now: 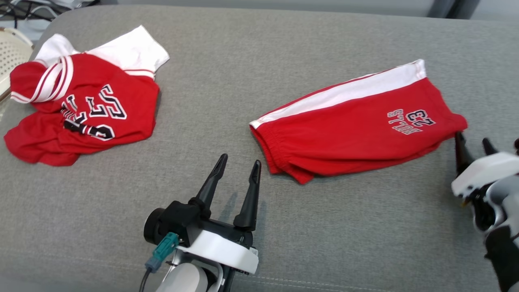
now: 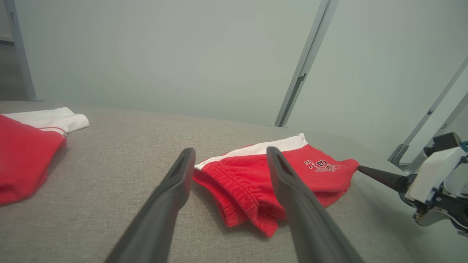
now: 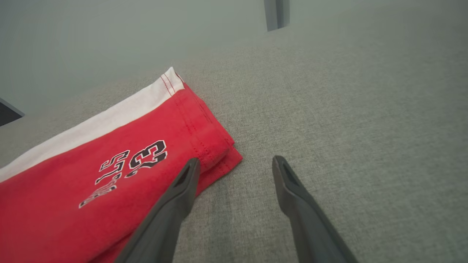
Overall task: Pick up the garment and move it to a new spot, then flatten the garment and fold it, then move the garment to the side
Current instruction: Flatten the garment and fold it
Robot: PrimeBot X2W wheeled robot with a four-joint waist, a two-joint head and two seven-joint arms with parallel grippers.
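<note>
Centrally, the red shorts (image 1: 357,129) are seen lying folded and fairly flat on the grey cushion (image 1: 243,61), with a white side stripe (image 1: 344,91) running along their far edge and dark lettering with the number 23 (image 1: 411,121) printed near the hem. In the head view the elastic waistband is turned toward the left and the hem toward the right.

Just beside the waistband, slightly nearer the robot, the left gripper (image 1: 239,160) is held above the cushion with its two dark fingers spread apart and nothing between them. In its own wrist view the gathered waistband is framed between those fingers (image 2: 172,193), which point at the shorts without contact.

At the hem corner of the shorts the right gripper (image 1: 472,140) is found, likewise spread wide and holding nothing. In the right wrist view one finger (image 3: 175,197) is seen overlapping the doubled hem corner, while the other lies over bare cushion beside the shorts – whether the first finger actually touches the cloth cannot be told.

Well apart from the shorts, beyond their waistband end, a crumpled red and white jersey (image 1: 101,109) is spread on the same cushion. Further still from the shorts on that side, past the jersey, the rim of a pale perforated basket (image 1: 12,52) is visible at the cushion's edge.
</note>
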